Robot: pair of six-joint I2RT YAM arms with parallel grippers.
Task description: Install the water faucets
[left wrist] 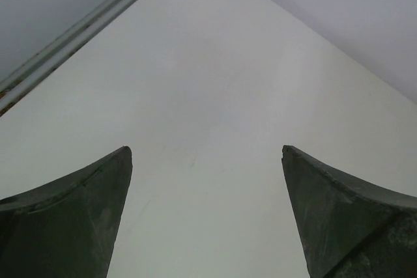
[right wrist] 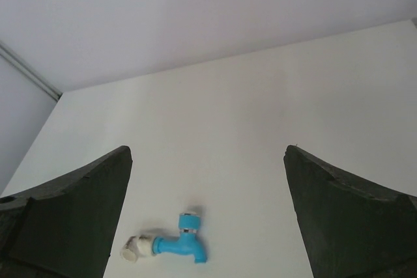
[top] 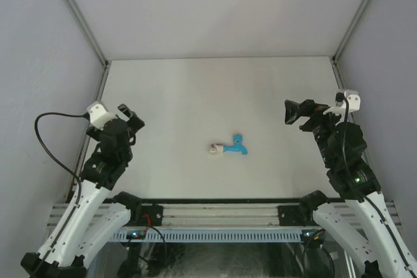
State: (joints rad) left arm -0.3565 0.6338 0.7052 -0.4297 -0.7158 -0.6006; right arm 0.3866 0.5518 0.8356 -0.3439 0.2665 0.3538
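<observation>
A bright blue faucet (top: pixel 235 147) lies on its side near the middle of the white table, a small white-grey pipe fitting (top: pixel 215 150) joined to its left end. It also shows in the right wrist view (right wrist: pixel 182 241) with the fitting (right wrist: pixel 136 249), low between my fingers. My right gripper (top: pixel 294 112) is open and empty, above the table to the right of the faucet. My left gripper (top: pixel 130 115) is open and empty at the left side, far from the faucet. The left wrist view shows only bare table between its fingers (left wrist: pixel 85 213).
The white table (top: pixel 215 96) is enclosed by grey walls with metal corner posts (top: pixel 78 17). A metal rail (left wrist: pixel 78 30) runs along the table's left edge. A black cable (top: pixel 45 135) loops beside the left arm.
</observation>
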